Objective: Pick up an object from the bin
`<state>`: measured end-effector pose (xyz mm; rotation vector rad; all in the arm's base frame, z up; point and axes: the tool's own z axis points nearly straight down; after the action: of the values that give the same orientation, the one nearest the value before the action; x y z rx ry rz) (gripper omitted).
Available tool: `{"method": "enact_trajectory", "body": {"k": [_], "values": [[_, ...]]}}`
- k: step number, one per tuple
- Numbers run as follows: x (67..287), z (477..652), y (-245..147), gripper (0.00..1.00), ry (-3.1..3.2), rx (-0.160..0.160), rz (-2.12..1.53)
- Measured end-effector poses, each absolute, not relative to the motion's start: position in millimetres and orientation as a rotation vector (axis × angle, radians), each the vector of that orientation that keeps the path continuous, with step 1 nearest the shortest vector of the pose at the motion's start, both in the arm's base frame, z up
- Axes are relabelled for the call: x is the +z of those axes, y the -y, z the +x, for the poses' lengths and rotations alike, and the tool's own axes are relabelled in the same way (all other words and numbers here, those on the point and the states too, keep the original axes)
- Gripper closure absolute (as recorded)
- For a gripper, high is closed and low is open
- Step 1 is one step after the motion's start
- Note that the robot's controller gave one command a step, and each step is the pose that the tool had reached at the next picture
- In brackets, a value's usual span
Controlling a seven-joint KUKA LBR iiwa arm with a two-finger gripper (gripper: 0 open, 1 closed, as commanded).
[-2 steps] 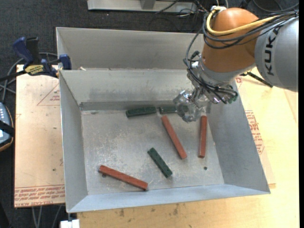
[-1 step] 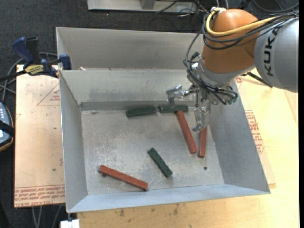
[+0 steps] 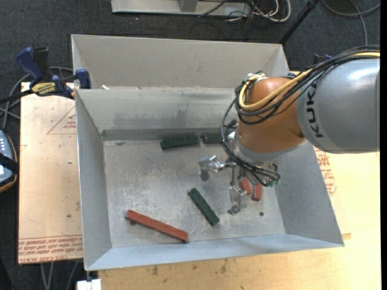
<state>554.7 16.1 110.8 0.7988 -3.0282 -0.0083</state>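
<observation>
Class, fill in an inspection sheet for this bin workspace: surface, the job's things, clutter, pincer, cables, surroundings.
Surface: grey metal bin, its floor scuffed.
Job's things: long reddish-brown bar near the front wall; slanting dark green bar mid-floor; second dark green bar along the back wall.
Clutter: small reddish piece by the pincer; cannot tell if it is loose or part of the robot.
Grippers: pincer low over the right part of the floor, just right of the slanting green bar.
Cables: yellow and black cables looped over the orange wrist cover.
Surroundings: loose floor cables and a grey stand base behind the bin.
</observation>
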Motion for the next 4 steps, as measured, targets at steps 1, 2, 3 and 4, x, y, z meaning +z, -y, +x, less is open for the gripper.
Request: {"method": "enact_trajectory", "body": {"k": [1,2,3,4], "values": [[173,571.9,55,0.0,3.046,0.008,0.805],[177,583.8,85,0.0,3.047,0.004,0.791],[123,613.3,115,0.0,3.038,0.0,0.809],[70,633.3,126,0.0,2.839,-0.019,1.36]]}}
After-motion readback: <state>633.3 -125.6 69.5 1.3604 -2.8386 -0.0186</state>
